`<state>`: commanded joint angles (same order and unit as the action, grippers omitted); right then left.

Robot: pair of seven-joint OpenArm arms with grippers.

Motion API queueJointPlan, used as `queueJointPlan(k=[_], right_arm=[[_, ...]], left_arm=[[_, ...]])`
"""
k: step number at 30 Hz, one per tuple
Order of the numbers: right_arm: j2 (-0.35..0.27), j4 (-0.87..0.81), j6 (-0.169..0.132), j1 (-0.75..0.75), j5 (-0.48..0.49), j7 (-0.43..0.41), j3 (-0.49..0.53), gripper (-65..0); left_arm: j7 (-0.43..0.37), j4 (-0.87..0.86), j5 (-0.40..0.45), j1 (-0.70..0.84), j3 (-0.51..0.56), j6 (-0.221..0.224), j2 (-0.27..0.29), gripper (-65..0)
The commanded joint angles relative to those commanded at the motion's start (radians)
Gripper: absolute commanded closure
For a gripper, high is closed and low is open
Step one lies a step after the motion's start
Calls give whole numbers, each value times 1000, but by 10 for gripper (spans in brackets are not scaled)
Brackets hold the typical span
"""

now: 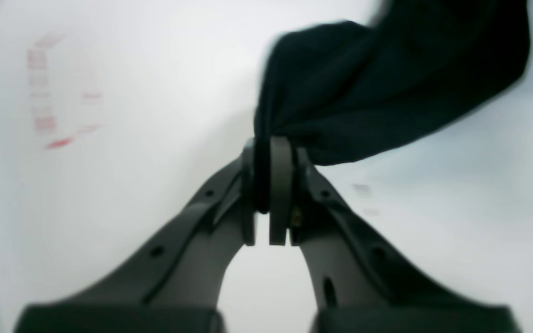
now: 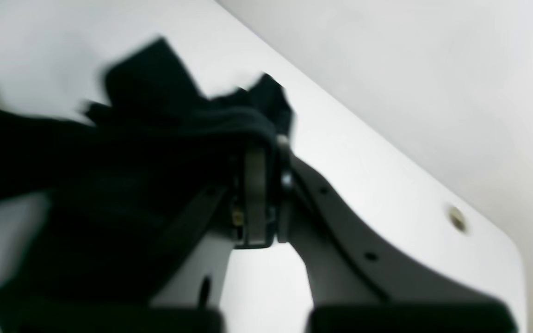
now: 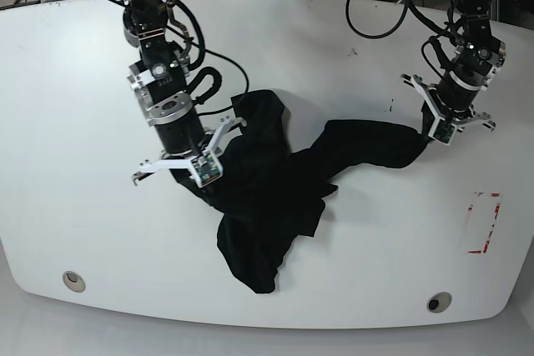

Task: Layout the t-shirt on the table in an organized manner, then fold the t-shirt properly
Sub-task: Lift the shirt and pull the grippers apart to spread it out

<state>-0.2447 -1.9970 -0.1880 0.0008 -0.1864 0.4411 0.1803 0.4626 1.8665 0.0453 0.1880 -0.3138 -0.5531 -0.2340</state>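
The black t-shirt [image 3: 275, 181] lies crumpled across the middle of the white table [image 3: 83, 206], stretched between both grippers. My left gripper [image 3: 427, 135] is shut on one end of the t-shirt at the right; in the left wrist view the fabric [image 1: 377, 88] is pinched between its fingers [image 1: 280, 185]. My right gripper [image 3: 209, 183] is shut on the t-shirt's left part; in the right wrist view the cloth [image 2: 109, 175] drapes over its fingers [image 2: 255, 194] and hides one side.
A red dashed rectangle [image 3: 484, 223] marks the table's right side, also in the left wrist view [image 1: 44, 92]. Grey grommet holes sit near the front edge at left [image 3: 73, 279] and right [image 3: 438, 300]. Cables lie along the far edge [image 3: 375, 6].
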Motion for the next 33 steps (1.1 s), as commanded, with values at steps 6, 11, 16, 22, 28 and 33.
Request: queueJointPlan(k=[6,11,16,22,28,33], right_arm=[[-81,0,0,41,69,0,-41,0],[-143,2,0,81,95,18,-41,0],[-215,0,0,112,132,34,-66,0],[-282,0,-5,161,285,54,-181,-2],[-344,0,-41,204,377,97,-253,-2],[-376,2,-44,207,390,101,-276,-2]], left_arm=[[100,43,-5,-104,-83,-2,-18,-3],[176,69,-5,-207,-140,-14,-20,-3],[278,106,-5,-298,-195,-89,-46,-3],[404,112,-5,-425,-244,-145,-89,-3],[512,112,-5,-542,-259,-145,-141,-3],[574,106,3,-611,-261,-145,-172,-4]])
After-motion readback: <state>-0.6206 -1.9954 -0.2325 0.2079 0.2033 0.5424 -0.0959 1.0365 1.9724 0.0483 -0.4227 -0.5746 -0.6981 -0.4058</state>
